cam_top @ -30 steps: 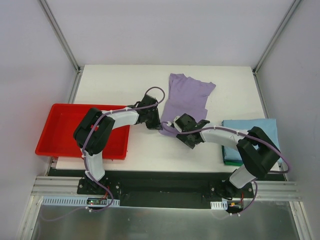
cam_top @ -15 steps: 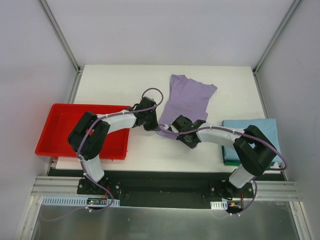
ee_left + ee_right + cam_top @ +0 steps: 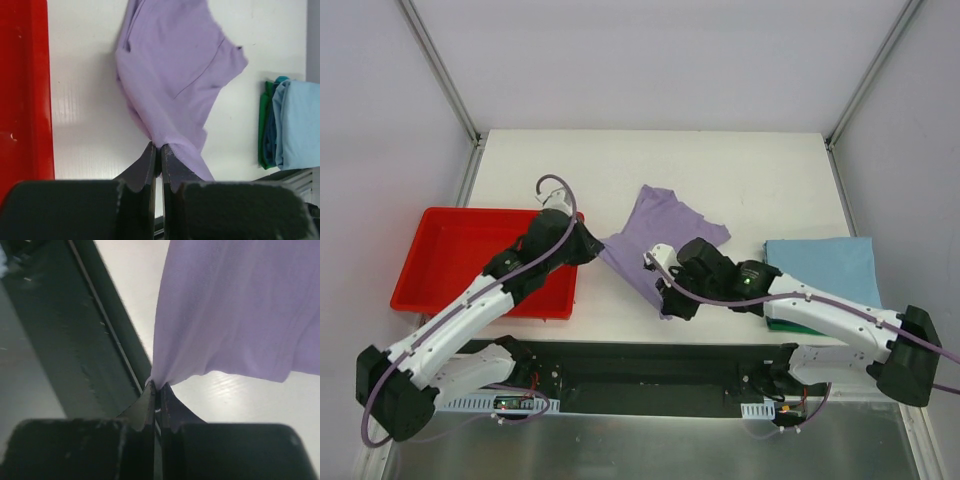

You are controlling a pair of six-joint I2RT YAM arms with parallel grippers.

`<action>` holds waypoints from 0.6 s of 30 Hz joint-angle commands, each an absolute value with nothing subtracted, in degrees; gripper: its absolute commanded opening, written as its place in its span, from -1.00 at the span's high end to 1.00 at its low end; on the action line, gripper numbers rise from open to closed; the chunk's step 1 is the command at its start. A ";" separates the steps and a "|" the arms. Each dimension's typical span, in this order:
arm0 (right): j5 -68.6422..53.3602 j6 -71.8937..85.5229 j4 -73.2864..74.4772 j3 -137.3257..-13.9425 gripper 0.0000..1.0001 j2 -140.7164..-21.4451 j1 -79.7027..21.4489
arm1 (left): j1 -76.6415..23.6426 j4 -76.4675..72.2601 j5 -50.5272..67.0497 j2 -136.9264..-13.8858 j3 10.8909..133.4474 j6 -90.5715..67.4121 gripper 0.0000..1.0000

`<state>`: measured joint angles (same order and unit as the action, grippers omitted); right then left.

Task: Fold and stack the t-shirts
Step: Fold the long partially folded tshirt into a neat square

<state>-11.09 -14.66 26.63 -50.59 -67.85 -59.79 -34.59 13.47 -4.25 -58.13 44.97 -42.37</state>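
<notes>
The lavender t-shirt [image 3: 665, 228] hangs stretched between both grippers, lifted over the middle of the white table [image 3: 560, 170]. My left gripper [image 3: 598, 247] is shut on its left edge, and the cloth [image 3: 175, 65] fans away from the pinched fingertips [image 3: 160, 146]. My right gripper [image 3: 666, 303] is shut on the shirt's near corner, close to the table's front edge; the fabric [image 3: 240, 305] rises from its tips [image 3: 159, 385]. At the right the light blue t-shirt [image 3: 830, 270] lies folded on the dark green t-shirt [image 3: 782, 324], which shows only as a thin edge.
A red tray [image 3: 450, 255] sits at the table's left, under the left arm. The black front rail [image 3: 75, 340] runs just in front of the right gripper. White walls and metal posts [image 3: 445, 75] enclose the table.
The right gripper closed on the lavender shirt's near corner. Both arms then pulled back toward the front edge, dragging the shirt nearer and leftward and lifting it.
</notes>
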 commanded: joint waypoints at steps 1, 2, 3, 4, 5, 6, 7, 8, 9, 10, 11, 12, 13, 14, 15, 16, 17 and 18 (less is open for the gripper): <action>-22.76 -5.28 25.49 -51.59 0.99 -63.03 -60.03 | -34.54 16.17 -11.60 -50.81 44.64 -39.38 1.00; -22.50 -4.49 25.23 -51.42 0.99 -62.23 -60.03 | -34.54 16.17 -11.51 -50.37 45.26 -38.94 1.00; -22.06 -3.79 25.05 -51.33 0.99 -61.36 -60.03 | -34.54 16.17 -11.25 -50.27 45.87 -38.41 1.00; -20.93 -3.00 25.14 -51.33 0.99 -60.65 -59.86 | -34.54 16.17 -10.81 -50.80 46.84 -37.97 1.00; -20.05 -2.21 25.05 -51.42 0.99 -59.86 -59.68 | -34.54 16.17 -10.81 -51.24 47.63 -37.62 1.00; -19.52 -1.85 24.96 -51.42 0.99 -59.16 -59.16 | -34.45 16.17 -11.07 -52.55 48.77 -37.44 1.00; -18.64 -1.50 25.13 -51.42 0.99 -58.72 -58.28 | -34.54 16.08 -11.42 -53.78 50.00 -36.92 1.00; -17.94 -1.32 25.14 -51.24 0.99 -58.19 -56.79 | -34.54 16.17 -12.38 -55.53 51.23 -36.65 1.00; -17.06 -0.80 25.22 -51.07 0.99 -58.10 -55.12 | -34.54 16.17 -13.52 -57.55 52.81 -36.56 1.00; -16.79 -0.62 25.49 -50.98 0.99 -58.36 -52.15 | -34.54 16.08 -14.23 -59.22 54.13 -36.48 1.00; -17.14 -1.05 25.49 -50.80 0.99 -58.88 -49.86 | -34.45 16.00 -15.11 -61.33 55.88 -36.65 1.00; -16.96 -1.14 25.66 -50.80 0.99 -59.76 -47.83 | -34.45 16.08 -15.81 -63.35 57.73 -36.48 1.00; -16.53 -1.32 25.75 -51.06 0.99 -60.46 -45.72 | -34.45 16.00 -16.08 -65.72 59.14 -36.04 1.00; -15.74 -1.75 26.01 -51.41 0.99 -61.34 -43.79 | -34.45 16.08 -16.34 -68.27 61.06 -35.69 1.00; -15.21 -2.19 26.19 -51.85 0.99 -62.13 -42.12 | -34.45 16.08 -16.78 -70.47 62.91 -35.16 1.00; -14.77 -2.55 26.28 -52.38 0.99 -63.01 -39.92 | -34.45 16.08 -17.22 -72.92 64.41 -34.81 1.00; -14.50 -3.16 26.54 -52.99 0.99 -63.80 -38.34 | -34.37 16.08 -18.01 -75.04 66.16 -34.63 1.00; -14.41 -4.38 26.63 -53.52 0.99 -64.94 -36.84 | -34.28 16.17 -18.37 -77.49 67.66 -34.54 1.00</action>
<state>-15.79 -2.79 23.27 -50.59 -62.17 -41.76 -34.94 17.78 -10.83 -71.11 60.99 -37.47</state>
